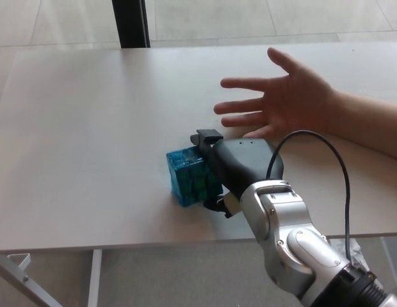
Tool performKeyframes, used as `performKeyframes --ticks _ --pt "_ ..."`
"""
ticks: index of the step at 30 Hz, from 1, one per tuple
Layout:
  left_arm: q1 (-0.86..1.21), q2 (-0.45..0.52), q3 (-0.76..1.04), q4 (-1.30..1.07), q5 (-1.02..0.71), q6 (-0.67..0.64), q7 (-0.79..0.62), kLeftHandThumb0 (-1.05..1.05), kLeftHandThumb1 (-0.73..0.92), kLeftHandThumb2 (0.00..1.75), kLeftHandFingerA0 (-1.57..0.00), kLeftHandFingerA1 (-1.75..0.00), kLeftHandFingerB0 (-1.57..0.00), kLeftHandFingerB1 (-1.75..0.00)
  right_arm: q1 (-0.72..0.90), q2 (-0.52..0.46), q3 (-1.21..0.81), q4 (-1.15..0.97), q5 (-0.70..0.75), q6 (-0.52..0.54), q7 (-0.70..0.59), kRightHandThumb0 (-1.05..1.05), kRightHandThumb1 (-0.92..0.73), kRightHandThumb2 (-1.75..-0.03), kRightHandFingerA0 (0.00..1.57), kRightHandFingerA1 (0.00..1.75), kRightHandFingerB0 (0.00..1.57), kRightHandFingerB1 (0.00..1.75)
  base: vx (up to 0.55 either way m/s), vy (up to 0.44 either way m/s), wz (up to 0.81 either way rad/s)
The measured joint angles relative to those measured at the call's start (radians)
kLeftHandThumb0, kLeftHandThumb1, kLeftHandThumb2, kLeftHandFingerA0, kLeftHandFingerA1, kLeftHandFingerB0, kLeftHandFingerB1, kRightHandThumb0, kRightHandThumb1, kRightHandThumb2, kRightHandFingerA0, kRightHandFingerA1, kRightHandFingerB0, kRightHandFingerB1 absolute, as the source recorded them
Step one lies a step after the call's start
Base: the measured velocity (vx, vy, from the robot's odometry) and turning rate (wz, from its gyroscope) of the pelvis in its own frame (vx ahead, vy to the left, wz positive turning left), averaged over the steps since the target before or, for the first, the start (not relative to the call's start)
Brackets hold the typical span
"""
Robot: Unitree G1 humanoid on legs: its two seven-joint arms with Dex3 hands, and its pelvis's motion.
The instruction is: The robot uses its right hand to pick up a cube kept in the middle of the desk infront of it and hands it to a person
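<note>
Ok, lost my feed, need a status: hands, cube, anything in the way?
Right robot hand closing around cube, grip unconfirmed. Cube on desk. Person's open hand waiting behind. Left not in view.

The cube (189, 178) sits on the surface (83, 128), near its front edge and about midway across. The robot's right hand (234, 169) lies just to the cube's right, touching its right side — one finger reaches along the cube's far upper corner, another curls at its near lower corner. The robot's forearm (294, 246) runs from the hand toward the lower right, out past the front edge of the surface. Behind the hand and farther right, a person's hand (285, 99) hangs over the surface — palm spread, its arm leading off the right side. A dark post (131, 22) stands beyond the far edge, left of centre.
</note>
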Motion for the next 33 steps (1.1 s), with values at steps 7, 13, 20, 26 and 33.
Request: performKeyframes --ticks 7,13,20,26,33 --pt "-0.004 0.0 -0.002 0.0 0.0 0.0 0.0 -0.75 0.77 0.64 -0.68 -0.6 -0.55 -0.4 0.004 0.0 -0.005 0.072 0.004 -0.09 -0.133 -0.41 -0.58 -0.6 0.74 1.69 0.87 0.78 0.0 0.0 0.0" --pt "-0.004 -0.003 -0.005 0.0 0.0 0.0 0.0 -0.76 0.77 0.64 -0.68 -0.6 -0.58 -0.4 0.019 0.0 -0.014 0.111 0.009 -0.156 -0.242 -0.41 -0.61 -0.61 0.72 1.65 0.87 0.84 0.0 0.0 0.0" --pt "-0.002 -0.004 -0.007 0.0 0.0 0.0 0.0 -0.73 0.78 0.64 -0.66 -0.52 -0.56 -0.4 0.047 -0.006 -0.038 0.12 0.022 -0.228 -0.339 -0.4 -0.56 -0.62 0.75 1.63 0.87 0.82 0.0 0.0 0.0" --pt "0.001 -0.004 -0.01 0.0 0.001 0.0 0.001 -0.75 0.79 0.64 -0.65 -0.56 -0.56 -0.4 0.048 -0.035 -0.099 0.105 0.034 -0.3 -0.41 -0.3 -0.56 -0.73 0.81 1.56 0.89 0.87 0.0 0.0 0.0" --pt "0.012 -0.004 -0.009 0.001 0.004 0.0 0.001 -0.72 0.79 0.64 -0.63 -0.56 -0.55 -0.4 -0.054 -0.085 -0.269 -0.03 0.1 -0.348 -0.399 -0.31 -0.6 -0.72 0.81 1.41 0.87 0.87 0.0 0.0 0.0"
